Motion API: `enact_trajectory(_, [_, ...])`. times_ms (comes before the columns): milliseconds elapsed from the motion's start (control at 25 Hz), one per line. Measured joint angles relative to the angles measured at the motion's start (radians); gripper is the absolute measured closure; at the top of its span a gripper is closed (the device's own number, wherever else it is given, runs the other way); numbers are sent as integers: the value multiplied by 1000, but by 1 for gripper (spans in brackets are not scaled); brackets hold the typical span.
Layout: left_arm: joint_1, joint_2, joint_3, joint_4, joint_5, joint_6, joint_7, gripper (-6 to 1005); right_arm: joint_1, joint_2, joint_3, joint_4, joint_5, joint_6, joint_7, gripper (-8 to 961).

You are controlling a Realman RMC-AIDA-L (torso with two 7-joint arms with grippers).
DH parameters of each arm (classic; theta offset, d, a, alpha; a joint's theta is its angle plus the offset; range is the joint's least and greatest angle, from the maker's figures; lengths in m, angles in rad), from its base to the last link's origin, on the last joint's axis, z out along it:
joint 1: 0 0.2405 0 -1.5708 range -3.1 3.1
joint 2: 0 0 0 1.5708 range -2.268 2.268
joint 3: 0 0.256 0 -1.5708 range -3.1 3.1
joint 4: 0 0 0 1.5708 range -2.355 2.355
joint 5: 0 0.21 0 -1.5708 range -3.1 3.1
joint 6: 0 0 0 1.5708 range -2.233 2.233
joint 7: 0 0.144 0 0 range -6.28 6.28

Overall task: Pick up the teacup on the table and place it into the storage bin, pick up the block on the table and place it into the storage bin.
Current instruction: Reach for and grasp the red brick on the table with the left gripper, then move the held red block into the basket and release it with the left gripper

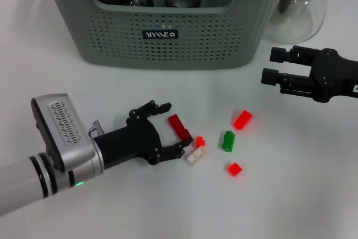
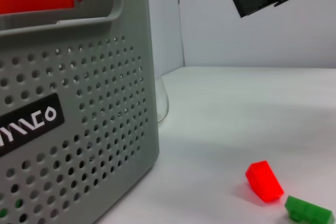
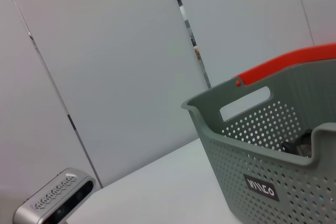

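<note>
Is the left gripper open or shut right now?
Open: the left gripper has its fingers spread around the dark red block on the table, not yet closed.

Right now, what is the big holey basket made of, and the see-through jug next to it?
The storage bin looks like matte grey-green plastic: moulded walls, rows of punched holes, rounded rim. The jug looks like clear glass: you see through it, and it shines. Its dark top is probably plastic.
</note>
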State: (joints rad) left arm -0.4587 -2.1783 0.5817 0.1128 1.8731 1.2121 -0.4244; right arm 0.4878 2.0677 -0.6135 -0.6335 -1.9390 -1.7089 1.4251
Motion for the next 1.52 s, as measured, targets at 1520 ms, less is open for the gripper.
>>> enact_trajectory(1520, [74, 12, -1, 166, -8, 193, -219, 342, -7, -9, 0, 0, 0, -14, 1, 225])
